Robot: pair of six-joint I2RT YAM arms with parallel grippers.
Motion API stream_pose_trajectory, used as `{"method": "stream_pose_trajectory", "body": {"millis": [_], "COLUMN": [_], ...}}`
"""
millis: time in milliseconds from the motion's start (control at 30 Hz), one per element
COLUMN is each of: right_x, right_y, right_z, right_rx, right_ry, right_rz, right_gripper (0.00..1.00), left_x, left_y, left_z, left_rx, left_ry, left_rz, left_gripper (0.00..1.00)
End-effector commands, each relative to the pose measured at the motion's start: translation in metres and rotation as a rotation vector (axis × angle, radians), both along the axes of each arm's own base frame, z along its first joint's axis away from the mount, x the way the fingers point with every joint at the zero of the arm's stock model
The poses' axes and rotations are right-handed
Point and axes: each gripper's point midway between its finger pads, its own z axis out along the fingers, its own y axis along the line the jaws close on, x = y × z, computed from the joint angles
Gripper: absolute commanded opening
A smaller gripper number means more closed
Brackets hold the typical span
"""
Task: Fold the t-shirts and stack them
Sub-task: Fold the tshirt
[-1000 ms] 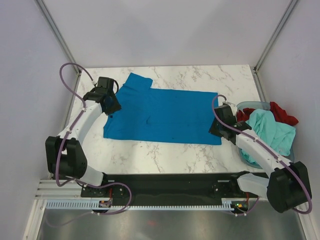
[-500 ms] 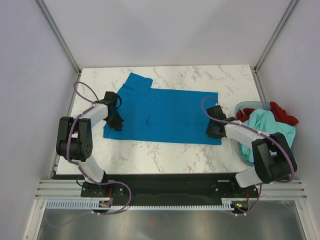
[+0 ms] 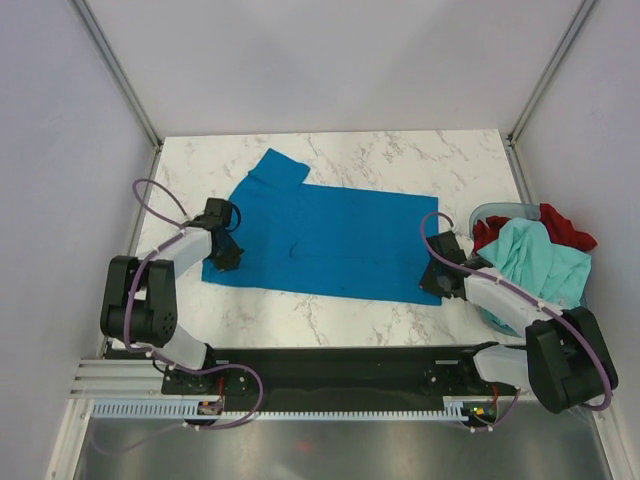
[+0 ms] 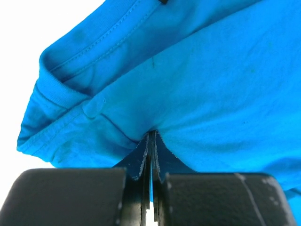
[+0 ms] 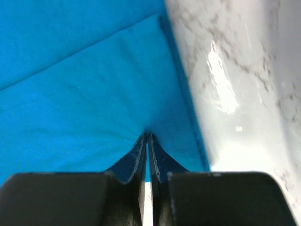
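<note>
2 grips on: left pincer (image 3: 224, 252) clamps the blue shirt (image 3: 320, 240) at its left edge, right pincer (image 3: 441, 279) its right corner.

A vivid blue fabric t-shirt (image 3: 330, 240) lies spread on a white marble table (image 3: 400, 160), the left gripper (image 3: 227, 260) and right gripper (image 3: 439, 284) at its near corners.

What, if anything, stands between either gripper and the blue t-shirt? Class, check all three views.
Nothing visible does. The left gripper and the right gripper are each shut on the blue t-shirt, pinching its fabric near its near-left and near-right corners.
</note>
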Motion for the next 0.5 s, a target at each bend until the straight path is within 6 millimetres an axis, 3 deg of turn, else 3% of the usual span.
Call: {"method": "stream_pose_trajectory", "body": {"millis": [0,133,200,333,400,433,467], "right_x": [-0.023,0.000,0.010,0.055,0.076,0.096,0.106], "right_y": [-0.001,0.008,0.011,0.012,0.016,0.012,0.019], "right_z": [-0.001,0.030,0.044,0.095,0.109,0.128,0.126], "right_rx": [0.008,0.031,0.020,-0.018,-0.027,-0.025,0.005], "right_ry": [0.069,-0.011,-0.041,-0.183,-0.229,-0.278,-0.269], "right_rz": [-0.007,0.031,0.067,0.111,0.193,0.204,0.254], "right_gripper": [0.12,0.18,0.24,0.34,0.38,0.39,0.40], "left_x": [-0.052,-0.052,-0.041,-0.006,0.022,0.036,0.058], "left_y": [0.029,0.034,0.036,0.028,0.021,0.015,0.009], "left_z": [-0.009,0.016,0.033,0.085,0.119,0.128,0.150], "left_rx": [0.119,0.137,0.146,0.118,0.100,0.084,0.089], "left_ry": [0.138,0.091,0.050,-0.104,-0.209,-0.246,-0.324], "left_rz": [0.094,0.123,0.119,0.045,-0.013,-0.058,-0.161], "left_gripper": [0.02,0.02,0.04,0.21,0.34,0.46,0.49]}}
